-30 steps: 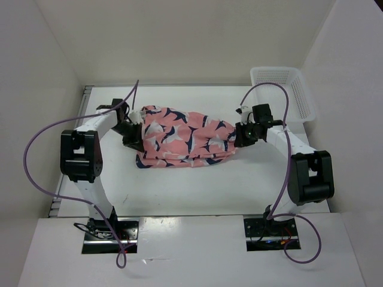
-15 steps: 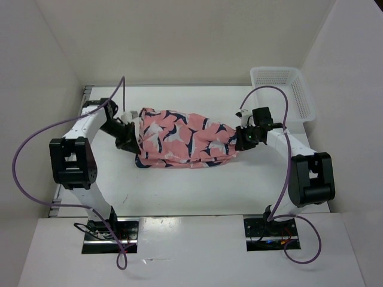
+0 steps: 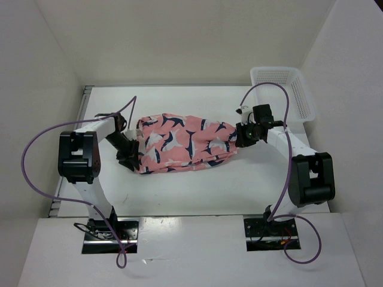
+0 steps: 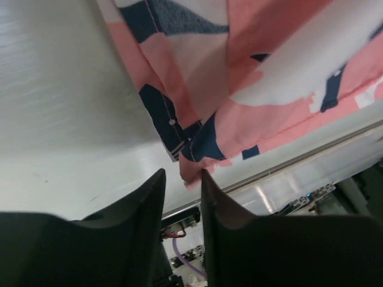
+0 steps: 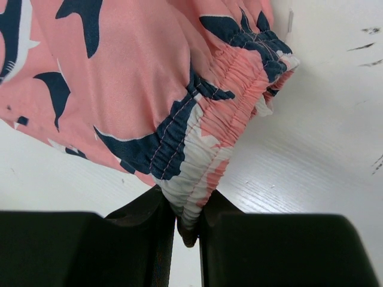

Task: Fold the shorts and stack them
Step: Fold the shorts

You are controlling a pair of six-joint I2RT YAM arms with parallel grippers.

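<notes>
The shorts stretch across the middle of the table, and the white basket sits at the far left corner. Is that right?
Not quite. The top external view shows the white basket at the far right corner, not the left. The shorts do stretch across the middle of the table.

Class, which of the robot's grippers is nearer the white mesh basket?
Right. The right gripper holds the shorts' waistband, close to the basket; the left gripper is at the shorts' opposite end.
</notes>
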